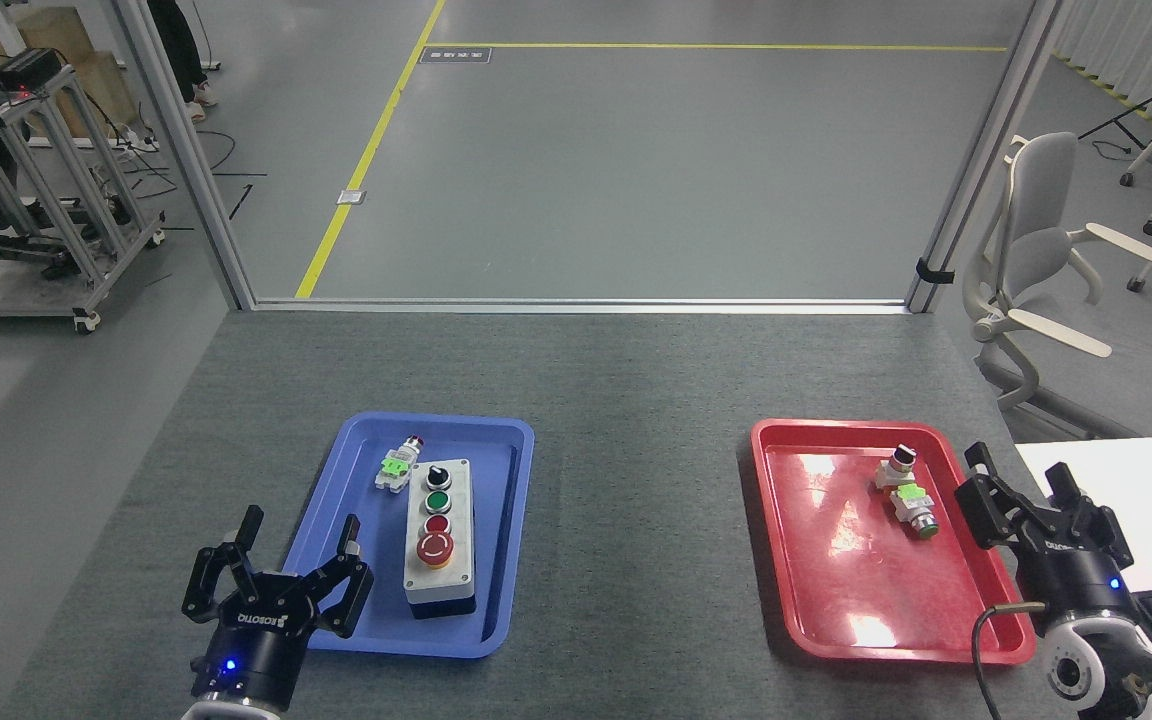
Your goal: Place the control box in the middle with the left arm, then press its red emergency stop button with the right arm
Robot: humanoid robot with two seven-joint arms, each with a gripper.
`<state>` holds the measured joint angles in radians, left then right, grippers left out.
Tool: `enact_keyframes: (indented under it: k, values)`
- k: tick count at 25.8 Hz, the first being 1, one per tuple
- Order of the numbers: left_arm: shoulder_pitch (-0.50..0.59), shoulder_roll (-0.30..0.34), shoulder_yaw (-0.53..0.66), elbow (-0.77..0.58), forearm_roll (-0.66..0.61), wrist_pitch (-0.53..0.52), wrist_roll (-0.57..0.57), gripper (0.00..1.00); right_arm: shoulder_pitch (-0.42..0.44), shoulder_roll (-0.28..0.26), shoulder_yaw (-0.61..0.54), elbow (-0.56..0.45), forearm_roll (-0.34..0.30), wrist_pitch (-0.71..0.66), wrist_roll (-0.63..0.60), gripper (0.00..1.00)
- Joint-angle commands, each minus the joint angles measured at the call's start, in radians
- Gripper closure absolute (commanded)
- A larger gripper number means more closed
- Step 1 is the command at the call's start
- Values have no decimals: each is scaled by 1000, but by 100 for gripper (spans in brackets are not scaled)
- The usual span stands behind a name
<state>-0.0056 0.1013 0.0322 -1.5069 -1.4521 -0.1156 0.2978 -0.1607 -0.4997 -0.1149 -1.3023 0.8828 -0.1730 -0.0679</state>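
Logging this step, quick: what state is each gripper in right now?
Left gripper: open, holding nothing, beside the blue tray.
Right gripper: open, holding nothing, at the red tray's right edge.

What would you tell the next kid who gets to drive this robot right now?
Left hand: open, empty, beside the blue plastic tray.
Right hand: open, empty, at the red plastic tray's right edge.
The long light-grey control box sits in the blue tray; its big red mushroom stop button faces up.
Done: nothing.
Left: move the box onto the bare dark-grey tabletop between the trays, then press the button.
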Motion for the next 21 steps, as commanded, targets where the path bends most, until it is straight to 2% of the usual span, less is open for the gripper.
enact_keyframes:
  k: [1, 21]
  values:
    - [-1, 0, 0, -9, -2, 8, 0, 1, 3, 4, 1, 0, 5, -2, 0, 1]
    - [7, 3, 0, -16, -4, 7, 0, 1, 3, 7, 1, 11, 10, -7, 0, 1]
